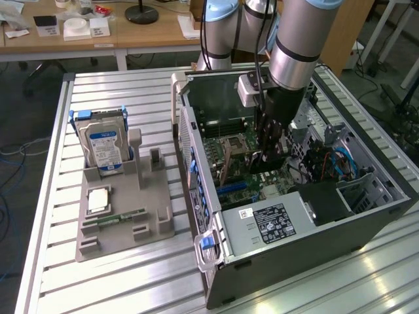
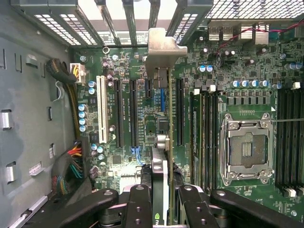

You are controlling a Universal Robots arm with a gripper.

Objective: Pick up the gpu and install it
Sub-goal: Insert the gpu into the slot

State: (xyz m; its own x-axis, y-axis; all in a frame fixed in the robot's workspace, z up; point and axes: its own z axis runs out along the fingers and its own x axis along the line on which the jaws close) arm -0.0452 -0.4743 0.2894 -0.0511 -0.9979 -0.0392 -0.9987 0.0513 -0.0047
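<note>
Step in hand: installing. The gpu (image 2: 162, 156) is already picked up and has been carried inside the open computer case (image 1: 294, 255). By my reading it is being lined up over the motherboard (image 2: 128, 61).
End effector: the end effector (image 1: 268, 160) is clenched on the gpu, with one finger against each flat face of the card.
Where the gpu is: it stands on edge between the fingers (image 2: 138, 204) and runs straight out from them across the board. Its metal bracket (image 2: 161, 47) is at the far end, close to the rear slot openings (image 2: 128, 19).
Gpu against the slots: in the wrist view the card lies among the long expansion slots (image 2: 134, 114), with a blue slot partly showing beneath its line. I cannot tell whether the card's edge has entered a slot or hangs just above one.
What seating calls for: the card's edge should be parallel to its slot and directly over it, and the bracket must meet a rear opening. The push should be straight and square, since a tilted card would likely bind.
Elsewhere: a hard drive (image 1: 105, 147) stands in a grey tray (image 1: 124, 242) on the counter (image 1: 131, 288), well apart from the case.
</note>
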